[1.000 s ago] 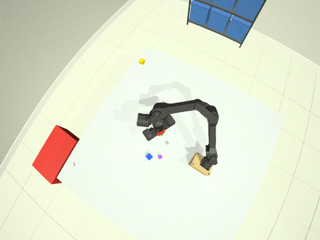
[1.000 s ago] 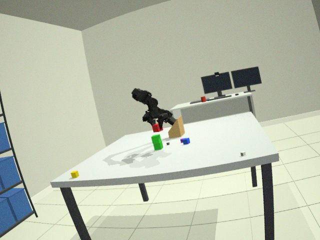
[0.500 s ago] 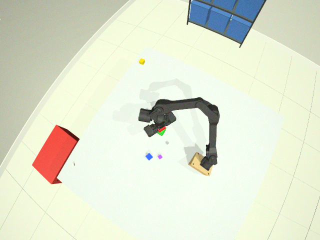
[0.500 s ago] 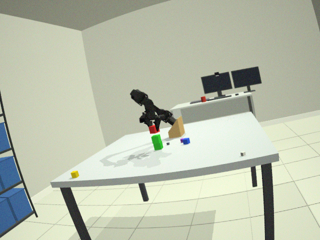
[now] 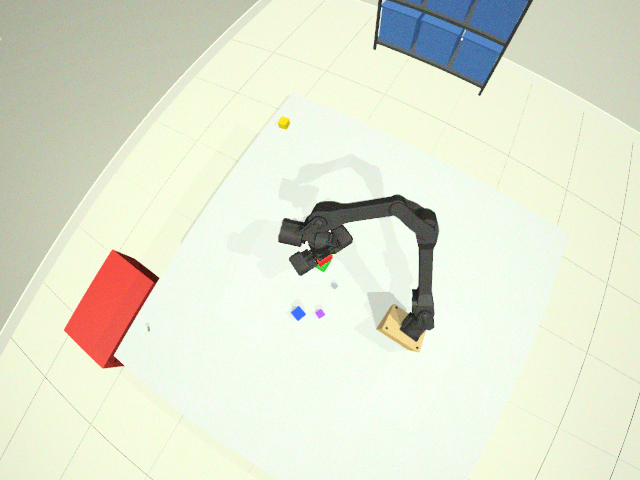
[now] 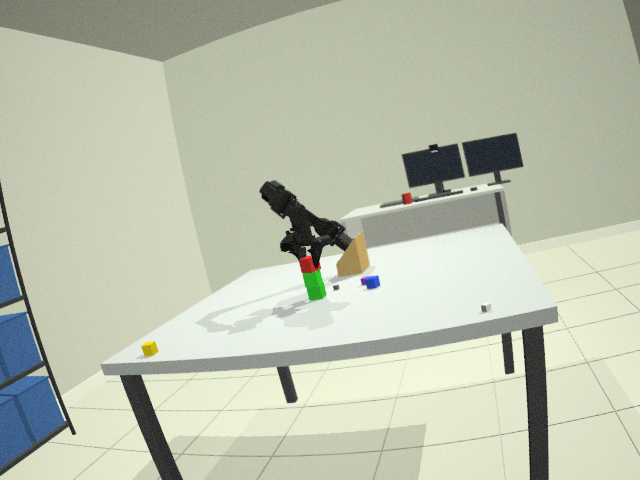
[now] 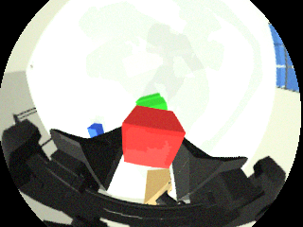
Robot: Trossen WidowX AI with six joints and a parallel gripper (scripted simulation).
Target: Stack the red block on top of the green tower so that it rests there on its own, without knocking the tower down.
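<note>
Red block [image 6: 308, 264] is gripped between the black fingers of the gripper [image 6: 309, 256] and is seen near the centre of the exterior frame, directly atop the green tower [image 6: 314, 285], the two appearing to touch. In the wrist view only a sliver of the tower shows above the block. A blue cube [image 6: 372, 281] lies on the bench [image 6: 439, 289] to the right.

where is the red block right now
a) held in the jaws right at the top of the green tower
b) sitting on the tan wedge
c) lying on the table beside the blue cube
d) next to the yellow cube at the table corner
a: the red block sits between the jaws directly atop the green tower, a short way from the blue and purple cubes.
</note>
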